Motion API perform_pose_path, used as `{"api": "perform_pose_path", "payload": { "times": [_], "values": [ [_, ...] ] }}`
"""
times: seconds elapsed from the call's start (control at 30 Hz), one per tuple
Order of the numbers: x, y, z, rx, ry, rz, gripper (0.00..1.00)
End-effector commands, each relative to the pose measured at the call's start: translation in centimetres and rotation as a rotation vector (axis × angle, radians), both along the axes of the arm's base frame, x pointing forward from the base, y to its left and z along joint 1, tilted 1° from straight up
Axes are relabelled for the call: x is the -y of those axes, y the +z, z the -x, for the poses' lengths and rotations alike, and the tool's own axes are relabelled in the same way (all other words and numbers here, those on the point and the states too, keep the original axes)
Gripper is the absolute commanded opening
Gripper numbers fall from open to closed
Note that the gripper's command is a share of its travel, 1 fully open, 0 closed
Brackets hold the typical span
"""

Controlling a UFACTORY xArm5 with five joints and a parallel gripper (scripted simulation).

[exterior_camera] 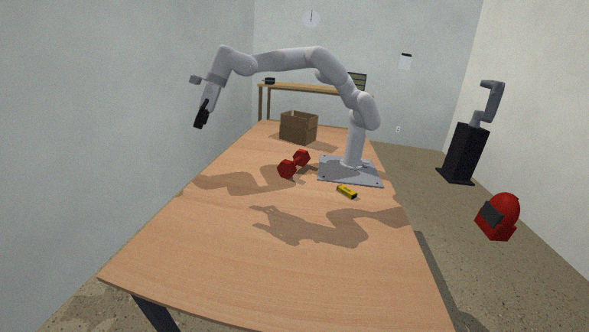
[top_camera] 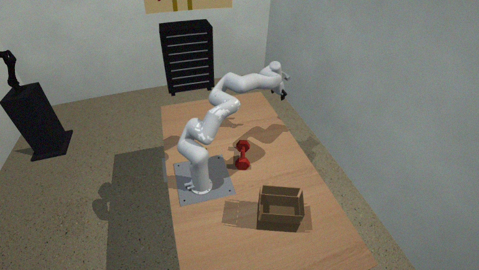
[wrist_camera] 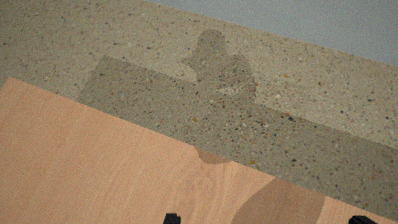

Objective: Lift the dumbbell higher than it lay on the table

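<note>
bench [top_camera: 302, 214]: carries everything | cardboard box [top_camera: 280, 208]: open-topped, well apart from the dumbbell | red dumbbell [top_camera: 242, 155]: lying flat just beside the arm's base plate [top_camera: 182, 198], unlifted | claw [exterior_camera: 201, 116]: fully open, empty, high past the bench edge, well apart from dumbbell; reach not begun

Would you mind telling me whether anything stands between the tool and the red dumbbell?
Nothing visible does. The open tool hangs high near the table's edge, and only bare tabletop lies between it and the dumbbell.
</note>
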State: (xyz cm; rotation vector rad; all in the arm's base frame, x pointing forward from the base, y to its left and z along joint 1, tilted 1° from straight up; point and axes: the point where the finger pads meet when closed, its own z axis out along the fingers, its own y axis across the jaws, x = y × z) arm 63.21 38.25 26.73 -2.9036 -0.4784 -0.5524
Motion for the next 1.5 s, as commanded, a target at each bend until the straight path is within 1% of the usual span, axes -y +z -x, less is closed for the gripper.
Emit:
{"api": "perform_pose_path", "payload": {
  "times": [0.0,0.6,0.67,0.73,0.83,0.9,1.03,1.1,1.13,1.17,1.23,1.47],
  "values": [
    [0.0,0.3,0.0,0.004,0.000,-0.002,1.00],
    [0.0,0.2,0.0,0.004,0.001,-0.001,1.00],
    [0.2,0.2,0.2,0.002,0.009,0.004,1.00],
    [0.7,0.2,0.7,-0.001,0.028,0.017,1.00],
    [2.3,-0.1,2.1,-0.012,0.083,0.052,1.00],
    [3.8,-0.4,3.7,-0.024,0.138,0.085,1.00],
    [5.8,-0.9,5.9,-0.040,0.208,0.124,1.00],
    [5.8,-0.9,5.9,-0.040,0.208,0.124,1.00],
    [7.0,-1.3,7.2,-0.050,0.246,0.144,1.00],
    [7.5,-1.5,7.9,-0.055,0.266,0.154,1.00],
    [8.1,-1.7,8.6,-0.060,0.286,0.164,1.00],
    [11.3,-3.1,12.7,-0.089,0.394,0.213,1.00]
  ]
}}
